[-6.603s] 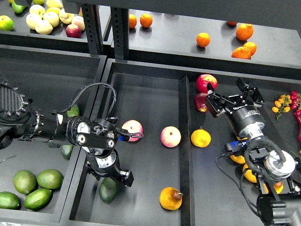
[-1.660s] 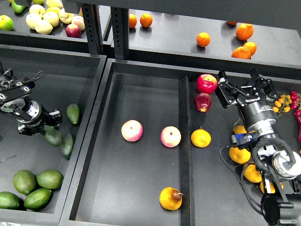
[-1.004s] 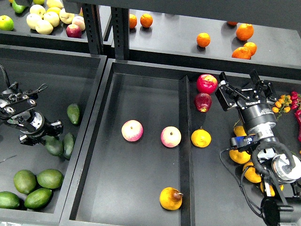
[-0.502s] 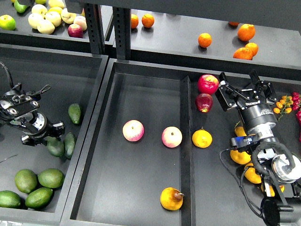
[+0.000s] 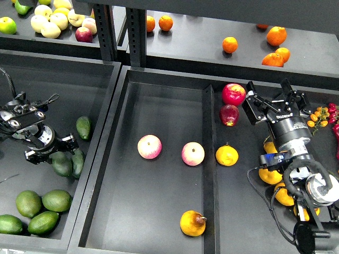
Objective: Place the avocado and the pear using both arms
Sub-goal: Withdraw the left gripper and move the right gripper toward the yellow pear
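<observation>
Three dark green avocados lie in the left bin [image 5: 32, 90]. One avocado [image 5: 61, 164] lies just below my left gripper [image 5: 49, 148], whose fingers are spread wide and hold nothing. The other two [image 5: 83, 127] [image 5: 78, 161] lie beside it. The orange-yellow pear [image 5: 192, 223], with its brown stem, lies at the front of the middle tray [image 5: 159, 106]. My right gripper [image 5: 274, 101] is open and empty over the right bin, right of two red apples [image 5: 232, 93], far from the pear.
Two pink-yellow apples [image 5: 149, 146] [image 5: 192, 153] lie in the middle tray. Lighter green fruits [image 5: 42, 203] fill the left bin's front corner. Yellow-orange fruits [image 5: 226, 155] lie beside and under my right arm. The back shelf holds oranges [image 5: 275, 36] and pale apples [image 5: 50, 21].
The left arm has gone from the middle tray to the left bin, and the avocado near that tray's front is gone from it. In the last second the left gripper shifted slightly right.
</observation>
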Controlling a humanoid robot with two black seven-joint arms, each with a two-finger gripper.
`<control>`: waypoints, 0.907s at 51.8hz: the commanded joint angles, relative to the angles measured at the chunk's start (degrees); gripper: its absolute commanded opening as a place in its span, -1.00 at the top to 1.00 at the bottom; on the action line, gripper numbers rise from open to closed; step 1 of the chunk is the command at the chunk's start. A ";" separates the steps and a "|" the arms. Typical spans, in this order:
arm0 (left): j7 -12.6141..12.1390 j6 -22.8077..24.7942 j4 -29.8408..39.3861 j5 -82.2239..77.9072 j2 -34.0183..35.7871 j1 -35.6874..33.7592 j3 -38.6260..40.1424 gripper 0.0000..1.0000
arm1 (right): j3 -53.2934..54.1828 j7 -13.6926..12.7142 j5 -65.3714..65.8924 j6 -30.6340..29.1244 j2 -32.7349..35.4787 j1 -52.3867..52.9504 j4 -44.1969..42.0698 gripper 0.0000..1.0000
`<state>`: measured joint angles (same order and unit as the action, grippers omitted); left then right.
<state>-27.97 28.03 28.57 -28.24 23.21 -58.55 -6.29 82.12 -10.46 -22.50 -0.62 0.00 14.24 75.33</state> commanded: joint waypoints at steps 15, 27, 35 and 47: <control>-0.03 -0.03 1.05 1.34 14.40 -0.25 12.52 -0.96 | -0.82 -0.35 0.09 0.00 0.00 -1.14 -0.35 -0.99; -0.03 -0.03 4.30 15.39 17.66 6.25 31.85 -0.96 | -1.53 -1.40 0.26 0.00 0.00 -2.46 -1.06 -0.99; -0.03 -0.03 8.34 23.66 15.99 12.40 44.77 -0.96 | -2.75 -2.02 0.44 -0.26 0.00 -3.86 -1.14 -0.99; -0.03 -0.03 15.54 25.96 9.05 26.19 64.98 -0.96 | -10.92 -7.29 0.62 -7.99 4.47 -3.69 -1.76 -0.99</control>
<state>-28.01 27.98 40.60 -2.75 36.31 -39.19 48.22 75.38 -15.14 -21.96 -3.86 0.71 10.19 74.15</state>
